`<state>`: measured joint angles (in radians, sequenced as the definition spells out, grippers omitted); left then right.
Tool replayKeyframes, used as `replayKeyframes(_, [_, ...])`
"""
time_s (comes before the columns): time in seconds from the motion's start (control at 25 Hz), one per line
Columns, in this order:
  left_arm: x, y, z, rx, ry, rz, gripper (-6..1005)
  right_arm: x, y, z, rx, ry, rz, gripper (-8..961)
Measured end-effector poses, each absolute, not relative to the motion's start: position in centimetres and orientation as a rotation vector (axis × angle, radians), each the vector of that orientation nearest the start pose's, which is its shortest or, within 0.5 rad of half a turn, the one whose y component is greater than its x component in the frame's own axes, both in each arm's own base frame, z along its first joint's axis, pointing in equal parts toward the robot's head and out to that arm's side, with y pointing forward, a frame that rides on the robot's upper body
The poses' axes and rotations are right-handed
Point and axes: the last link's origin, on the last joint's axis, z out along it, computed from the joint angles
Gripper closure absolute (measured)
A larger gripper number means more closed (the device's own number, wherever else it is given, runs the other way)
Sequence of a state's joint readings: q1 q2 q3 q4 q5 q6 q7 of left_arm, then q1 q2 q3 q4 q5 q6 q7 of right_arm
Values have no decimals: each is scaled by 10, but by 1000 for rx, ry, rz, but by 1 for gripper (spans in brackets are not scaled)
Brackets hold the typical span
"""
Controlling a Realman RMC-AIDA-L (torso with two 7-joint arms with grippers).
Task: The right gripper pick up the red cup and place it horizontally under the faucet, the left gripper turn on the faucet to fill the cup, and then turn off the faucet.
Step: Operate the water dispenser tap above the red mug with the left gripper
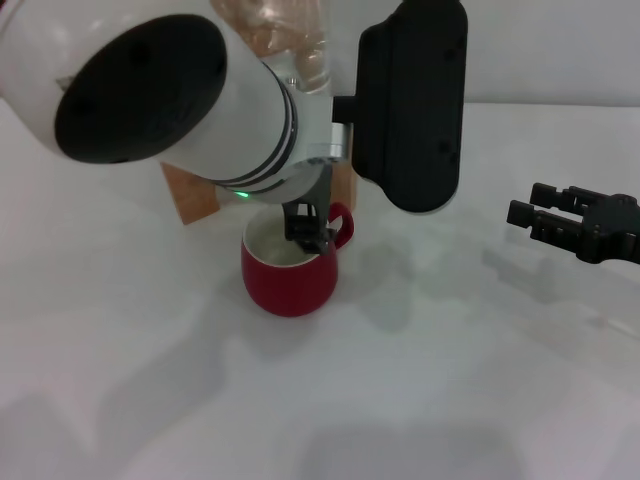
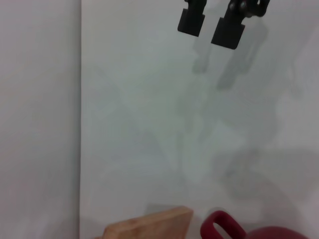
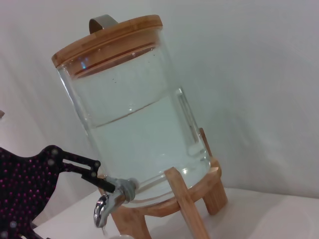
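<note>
Okay, your left end effector [image 1: 310, 235] is reaching down over the red cup [image 1: 290, 280], with its tip sitting at the lever of the faucet [image 3: 107, 201] in the right wrist view. Whether it is clenched on that lever or only touching it, I cannot tell. The cup is standing upright on the counter [image 1: 450, 380], directly below the spout, handle pointing to the right, white inside showing. Flow from the spout is too faint to call.

I'm judging this as the lever-turning step. You are working on a thin lever on a small spigot, so be turning it slowly around its own pivot rather than pushing sideways. The glass jar [image 3: 134, 124] is sitting on a light wooden stand [image 3: 184, 199], and a shove could shift both. Be keeping the arm's lower parts off the cup rim while rotating, since a nudge could move it out from under the spout.

Your right end effector [image 1: 524, 203] is hovering released, well apart to the right, holding nothing.
</note>
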<state>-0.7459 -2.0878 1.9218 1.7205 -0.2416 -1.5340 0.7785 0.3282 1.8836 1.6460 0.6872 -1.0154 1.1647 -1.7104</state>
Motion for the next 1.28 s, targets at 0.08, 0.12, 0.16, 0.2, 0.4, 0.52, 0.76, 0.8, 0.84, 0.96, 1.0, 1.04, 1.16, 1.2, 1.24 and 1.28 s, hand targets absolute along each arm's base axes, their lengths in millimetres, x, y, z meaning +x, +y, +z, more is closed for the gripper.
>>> replayKeyframes(0.08, [-50, 328, -36, -2499, 460, 792, 111, 274, 337, 21, -2414, 822, 897, 395])
replayKeyframes(0.12, [-53, 328, -36, -2498, 451, 798, 111, 274, 337, 21, -2414, 823, 897, 395])
replayKeyframes(0.16, [-53, 328, -36, -2498, 450, 800, 111, 274, 337, 21, -2415, 823, 898, 395])
replayKeyframes(0.2, [-54, 328, -36, -2499, 448, 803, 111, 274, 337, 21, -2415, 823, 898, 395])
replayKeyframes(0.4, [-56, 328, -38, -2500, 448, 808, 111, 274, 337, 21, -2418, 822, 901, 395])
replayKeyframes(0.52, [-56, 328, -38, -2498, 448, 810, 111, 274, 337, 21, -2418, 822, 901, 395])
replayKeyframes(0.76, [-56, 330, -38, -2490, 450, 811, 111, 274, 336, 20, -2418, 823, 902, 395])
replayKeyframes(0.8, [-56, 330, -37, -2485, 451, 812, 111, 274, 336, 20, -2418, 824, 902, 395])
replayKeyframes(0.84, [-56, 331, -37, -2481, 451, 814, 111, 274, 336, 20, -2417, 826, 902, 395])
replayKeyframes(0.96, [-57, 332, -37, -2472, 450, 821, 111, 275, 336, 19, -2416, 833, 900, 395])
replayKeyframes(1.0, [-57, 332, -37, -2472, 450, 824, 111, 276, 336, 19, -2415, 834, 900, 395])
replayKeyframes(1.04, [-58, 332, -37, -2471, 450, 827, 111, 276, 336, 19, -2415, 834, 899, 395])
replayKeyframes(1.16, [-57, 333, -37, -2470, 452, 828, 111, 276, 336, 20, -2413, 834, 899, 395])
replayKeyframes(1.2, [-57, 333, -37, -2469, 453, 825, 111, 276, 336, 20, -2413, 834, 900, 395])
replayKeyframes(1.24, [-56, 333, -37, -2468, 455, 823, 111, 276, 336, 20, -2411, 834, 900, 395])
replayKeyframes(1.28, [-56, 333, -37, -2467, 457, 821, 111, 276, 336, 21, -2409, 834, 901, 395])
